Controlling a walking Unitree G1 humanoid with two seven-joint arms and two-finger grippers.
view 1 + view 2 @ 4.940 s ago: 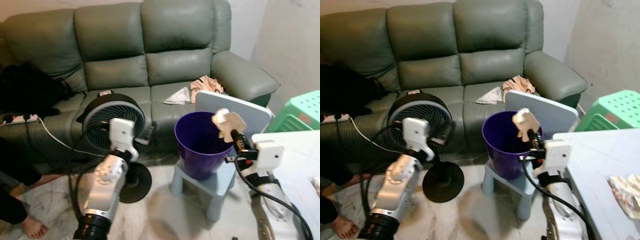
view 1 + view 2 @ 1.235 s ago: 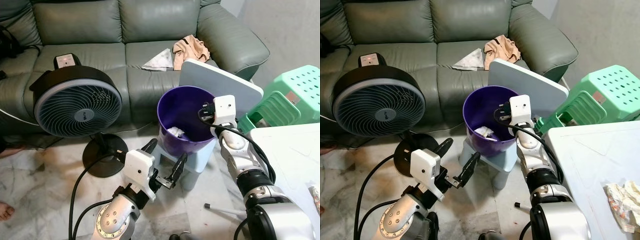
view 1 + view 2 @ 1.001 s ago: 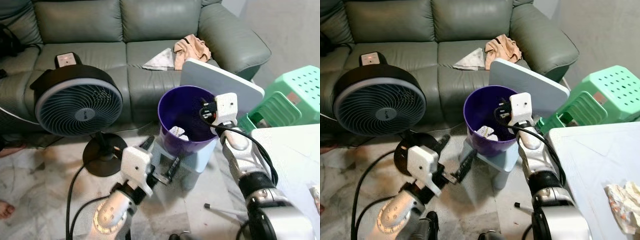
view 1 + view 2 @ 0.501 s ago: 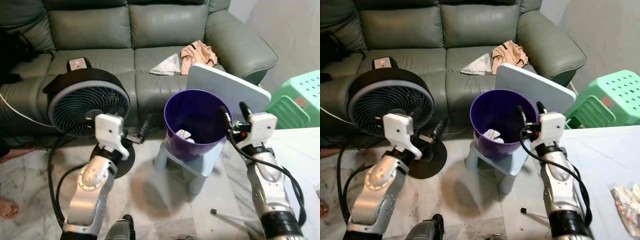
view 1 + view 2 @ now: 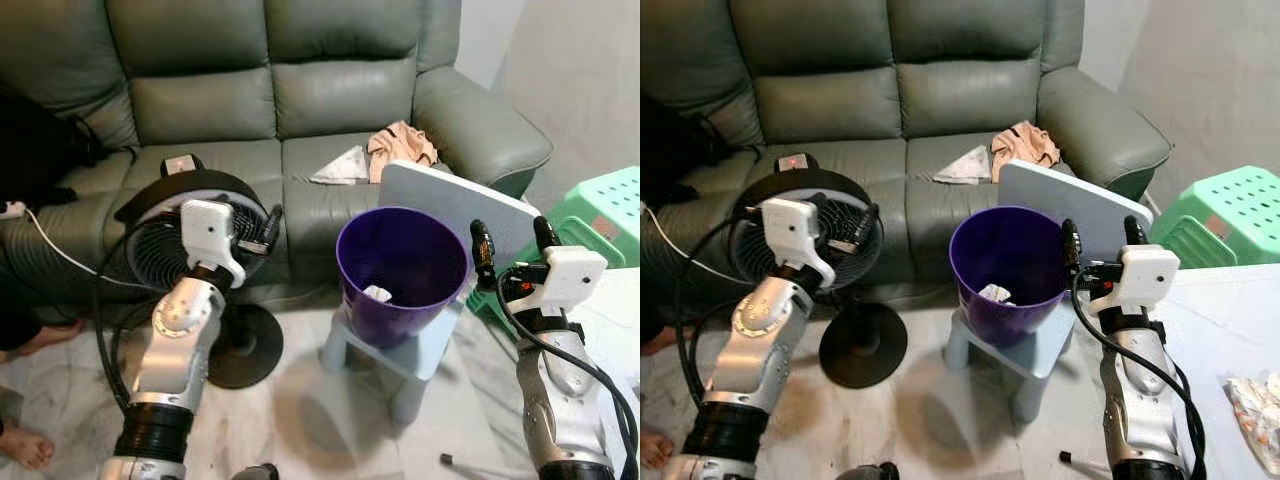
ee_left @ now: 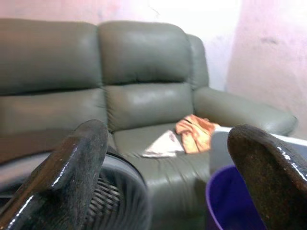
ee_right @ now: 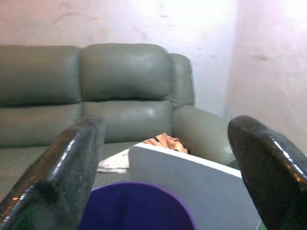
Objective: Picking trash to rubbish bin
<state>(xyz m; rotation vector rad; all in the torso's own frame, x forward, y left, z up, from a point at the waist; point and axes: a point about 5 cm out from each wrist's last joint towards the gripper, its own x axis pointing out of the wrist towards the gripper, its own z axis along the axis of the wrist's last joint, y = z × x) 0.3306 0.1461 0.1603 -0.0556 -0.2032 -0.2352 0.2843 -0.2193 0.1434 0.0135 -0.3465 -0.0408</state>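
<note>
1. Trash [image 5: 1252,396], crumpled paper, lies nearest on the white table [image 5: 1200,330], seemingly left to collect.
2. Right gripper [image 5: 506,248] beside the bin, fingers spread, empty; left gripper [image 5: 262,232] likewise.
3. Purple rubbish bin [image 5: 404,262] already holds one wad [image 5: 377,293].

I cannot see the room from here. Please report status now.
Right gripper open, empty, beside purple bin rim. Left gripper open, before fan. Crumpled trash lies in bin. Nothing blocking.
</note>
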